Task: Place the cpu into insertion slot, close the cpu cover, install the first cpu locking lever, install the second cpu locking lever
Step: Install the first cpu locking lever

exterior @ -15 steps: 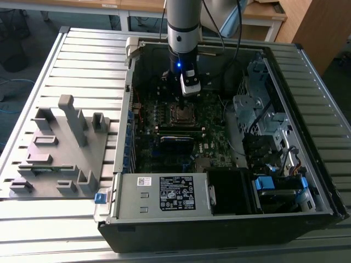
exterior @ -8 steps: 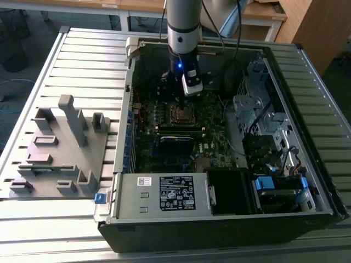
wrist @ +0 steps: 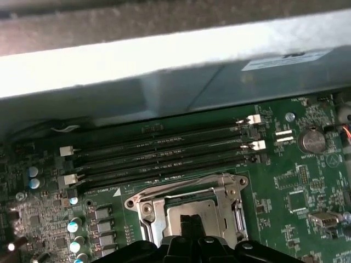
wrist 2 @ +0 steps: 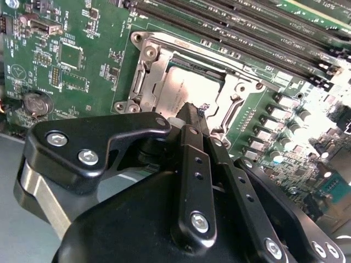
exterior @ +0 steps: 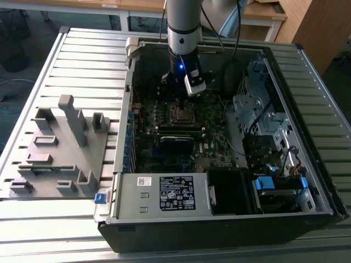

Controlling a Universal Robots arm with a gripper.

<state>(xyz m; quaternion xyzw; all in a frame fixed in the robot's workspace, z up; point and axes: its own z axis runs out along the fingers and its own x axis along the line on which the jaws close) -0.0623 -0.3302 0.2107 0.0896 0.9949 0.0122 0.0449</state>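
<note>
My arm stands nearly straight up over the open computer case (exterior: 307, 181), reaching down from the far side into its middle, and my gripper (exterior: 182, 102) points straight down at the insertion slot (exterior: 183, 114) on the green motherboard (exterior: 164, 150). In the second wrist view my two black fingers (wrist 2: 193, 118) are drawn together into a narrow wedge with no gap visible between their tips, which come down just above the cpu (wrist 2: 189, 90), close to its edge; whether they touch it I cannot tell. The cpu lies flat inside the slot, its dull silver top showing through the window of the cpu cover (wrist 2: 236, 90), which lies down over the socket as a silvery frame. In the first wrist view the long black memory slots (wrist: 159, 150) run side by side just beyond the socket, toward the case wall. A round coin battery (wrist 2: 35, 103) sits on the board near the socket. In the exterior view, a grey fixture block (exterior: 60, 148) rests on the slatted table (exterior: 82, 60) at that view's left, close beside the case
</note>
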